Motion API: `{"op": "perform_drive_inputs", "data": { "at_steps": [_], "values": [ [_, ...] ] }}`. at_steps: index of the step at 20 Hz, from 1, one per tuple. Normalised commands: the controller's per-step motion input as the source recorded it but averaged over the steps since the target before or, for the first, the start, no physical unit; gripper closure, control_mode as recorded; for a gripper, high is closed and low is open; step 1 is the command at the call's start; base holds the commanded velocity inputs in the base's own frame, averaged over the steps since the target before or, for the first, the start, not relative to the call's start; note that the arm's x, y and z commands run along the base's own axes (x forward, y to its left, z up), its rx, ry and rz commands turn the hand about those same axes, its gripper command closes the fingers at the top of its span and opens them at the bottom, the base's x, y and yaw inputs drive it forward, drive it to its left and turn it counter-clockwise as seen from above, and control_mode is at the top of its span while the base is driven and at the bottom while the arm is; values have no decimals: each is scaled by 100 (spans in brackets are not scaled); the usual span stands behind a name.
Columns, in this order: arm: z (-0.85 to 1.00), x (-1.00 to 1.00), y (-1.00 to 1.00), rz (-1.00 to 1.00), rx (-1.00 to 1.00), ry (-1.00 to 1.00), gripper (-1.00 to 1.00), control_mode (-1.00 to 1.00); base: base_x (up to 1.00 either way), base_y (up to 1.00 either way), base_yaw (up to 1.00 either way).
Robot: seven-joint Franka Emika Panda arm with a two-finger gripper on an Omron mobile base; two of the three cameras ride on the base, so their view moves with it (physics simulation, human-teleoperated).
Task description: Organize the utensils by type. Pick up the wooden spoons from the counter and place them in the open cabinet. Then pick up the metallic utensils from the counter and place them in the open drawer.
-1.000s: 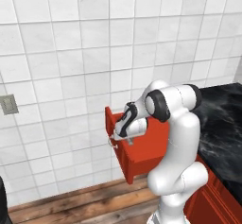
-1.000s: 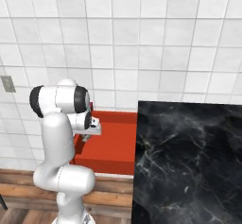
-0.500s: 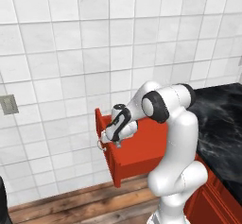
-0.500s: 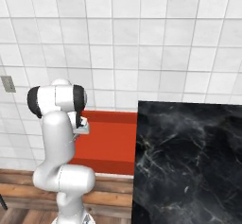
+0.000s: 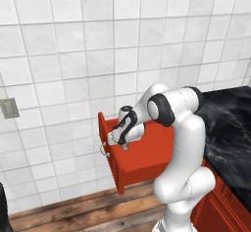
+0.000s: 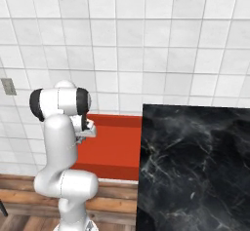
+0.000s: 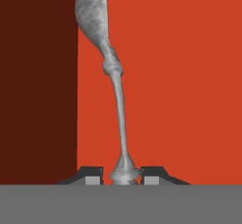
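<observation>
In the hand view a silver-grey metallic utensil (image 7: 116, 76) runs up from my gripper (image 7: 123, 176), which is shut on the end of its thin handle. Its wider end points away over the red floor of the open drawer (image 7: 179, 76), next to a dark red wall (image 7: 38, 76). From the left base view my gripper (image 5: 123, 140) hangs at the top of the open drawer (image 5: 147, 160), just behind its flat front and small silver handle (image 5: 103, 150). The right base view has the gripper (image 6: 88, 127) at the drawer's (image 6: 112, 147) left end. The wooden spoons are out of view.
The glossy black counter (image 6: 195, 166) begins right of the drawer, also seen at the right edge of the left base view (image 5: 228, 123). White tiled wall stands behind, with a grey outlet (image 5: 8, 108). Wooden floor (image 5: 73, 216) lies below the drawer.
The gripper has carried the metallic utensil left and slightly down toward the drawer's front. The drawer front now stands further out than a second ago.
</observation>
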Motion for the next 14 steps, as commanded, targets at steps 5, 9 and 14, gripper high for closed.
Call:
{"op": "perform_drive_inputs", "data": {
  "at_steps": [5,9,14],
  "values": [
    [10,24,-49,-6,2,0,100,-100,0,0,0],
    [-3,27,-49,-3,1,0,100,-100,0,0,0],
    [-21,15,-43,0,0,0,100,-100,0,0,0]
  ]
}}
